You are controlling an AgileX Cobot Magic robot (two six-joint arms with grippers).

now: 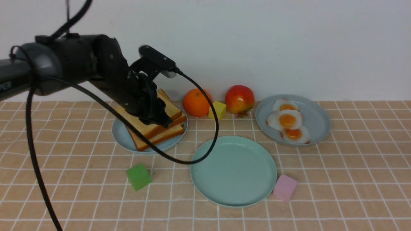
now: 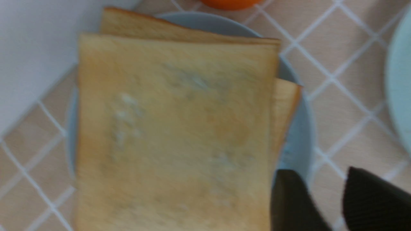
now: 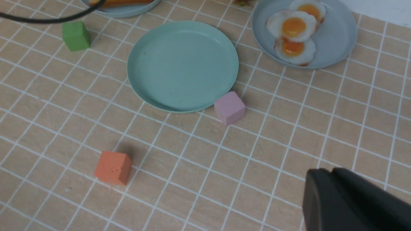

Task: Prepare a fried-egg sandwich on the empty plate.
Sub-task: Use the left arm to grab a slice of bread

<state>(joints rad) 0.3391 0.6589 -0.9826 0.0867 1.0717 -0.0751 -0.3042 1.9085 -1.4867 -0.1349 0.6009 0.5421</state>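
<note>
While the left gripper point(image 2: 322, 179) hangs at the stack of toast slices point(image 2: 173, 128), its fingers stand apart with a gap between them; whether either one touches the bread, I cannot tell. The right gripper point(image 3: 330, 176), seen at the edge of its own wrist view, has its fingers together, over the tiled surface point(image 1: 96, 205).

The square golden-brown toast slices, edged in darker crust, lie overlapping at different angles on a blue-grey plate point(image 1: 123, 138) toward the left. Three fried eggs point(image 1: 287, 121) with orange yolks overlap on the grey-blue plate point(image 1: 316, 128) at the far right. Between these, and nearer, sits the round mint-green plate point(image 1: 234, 173), its shallow inside bare.

Along the back, a yellow block point(image 1: 218, 110) stands between an orange point(image 1: 196, 102) and a red pomegranate point(image 1: 240, 98). A green block point(image 1: 138, 176) lies left of the mint-green plate, a pink block point(image 1: 285, 188) right beside its rim, and an orange-red block point(image 3: 113, 168) nearer still. A black cable point(image 1: 29, 128) loops from the left arm point(image 1: 74, 61), crossing in front of the toast.
</note>
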